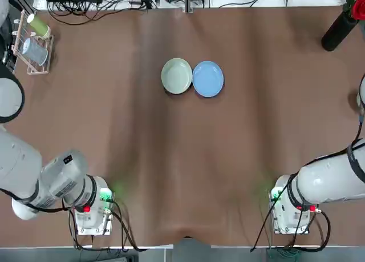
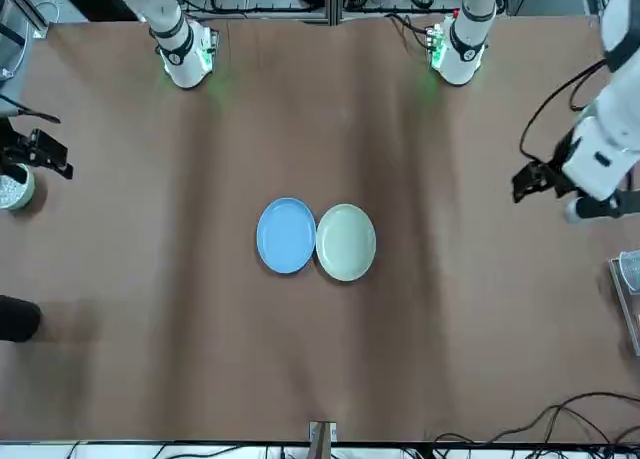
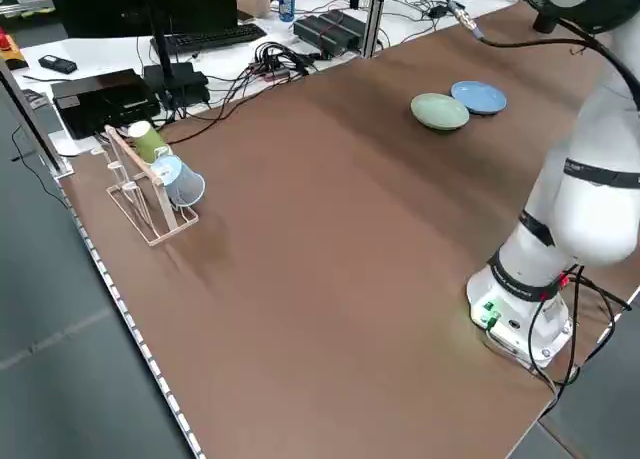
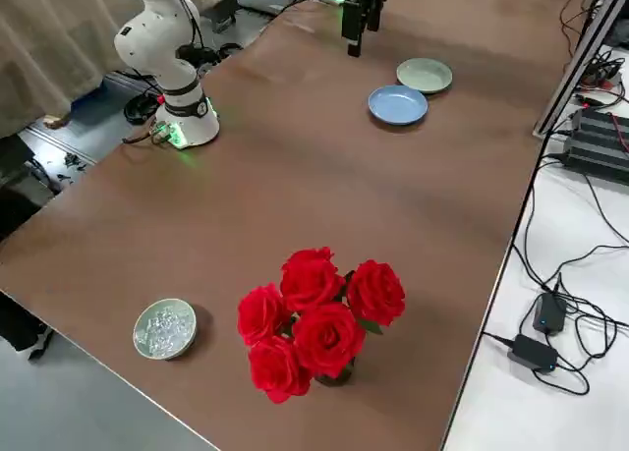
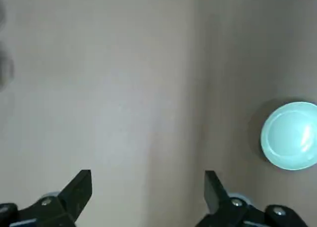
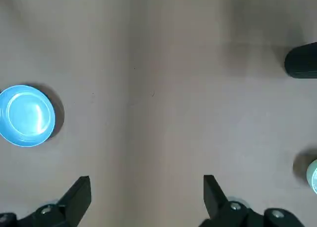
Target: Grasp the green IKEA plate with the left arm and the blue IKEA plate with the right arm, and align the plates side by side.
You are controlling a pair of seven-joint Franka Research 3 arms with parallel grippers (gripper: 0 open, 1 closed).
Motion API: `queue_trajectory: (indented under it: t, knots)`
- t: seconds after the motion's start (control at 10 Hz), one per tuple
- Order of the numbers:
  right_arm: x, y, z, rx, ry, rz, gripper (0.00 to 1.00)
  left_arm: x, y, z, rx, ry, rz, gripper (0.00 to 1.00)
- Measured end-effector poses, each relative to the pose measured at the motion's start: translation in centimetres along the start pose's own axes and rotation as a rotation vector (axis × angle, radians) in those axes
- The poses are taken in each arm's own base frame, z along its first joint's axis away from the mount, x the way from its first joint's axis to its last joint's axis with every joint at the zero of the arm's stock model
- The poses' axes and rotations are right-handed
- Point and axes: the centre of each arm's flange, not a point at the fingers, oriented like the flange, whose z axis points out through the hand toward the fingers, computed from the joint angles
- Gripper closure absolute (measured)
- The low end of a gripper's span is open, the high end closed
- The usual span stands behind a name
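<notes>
The green IKEA plate (image 1: 177,76) and blue IKEA plate (image 1: 208,79) lay touching at the table's (image 1: 182,159) centre; judged light, stiff, slippery, best pinched at raised rims; left gripper (image 5: 147,183) and right gripper (image 6: 147,187) fingers were spread, empty.

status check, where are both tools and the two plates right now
Left tool and right tool open, empty, high off table. Pale green round plastic plate and light blue round plastic plate side by side, mid-table. Nothing between.
</notes>
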Motion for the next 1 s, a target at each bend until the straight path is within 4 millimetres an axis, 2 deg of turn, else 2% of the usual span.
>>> queue_trajectory:
  t: [0.2, 0.3, 0.7, 1.0]
  knots:
    - [0.1, 0.0, -0.1, -0.001, 0.009, 0.000, 0.00, 0.1, -3.7, -0.5, -0.029, 0.001, 0.002, 0.00]
    - [0.3, 0.0, -0.2, -0.001, 0.029, 0.000, 0.00, -0.4, -4.5, -0.7, -0.033, 0.000, -0.001, 0.00]
    - [0.8, -0.1, -0.6, 0.000, 0.069, -0.002, 0.00, -3.6, -3.9, -2.3, -0.023, 0.016, -0.012, 0.00]
    - [0.8, -0.4, -0.6, 0.000, 0.070, -0.008, 0.00, -4.0, -3.9, -2.6, -0.023, 0.019, -0.012, 0.00]
